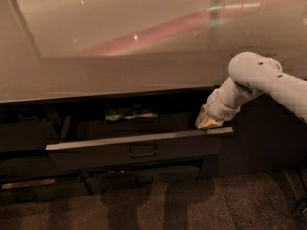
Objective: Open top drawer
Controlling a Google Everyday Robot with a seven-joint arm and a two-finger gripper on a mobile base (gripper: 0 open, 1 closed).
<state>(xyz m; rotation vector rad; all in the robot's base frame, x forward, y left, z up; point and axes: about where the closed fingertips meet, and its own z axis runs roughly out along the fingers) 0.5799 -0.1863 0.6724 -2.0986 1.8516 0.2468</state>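
No letters, labels, brands or numbers are showing readably anywhere, neither on the top drawer (pixel 134 148) nor on the claw (pixel 208 123), which is hanging at the right end of that drawer's pale rim.
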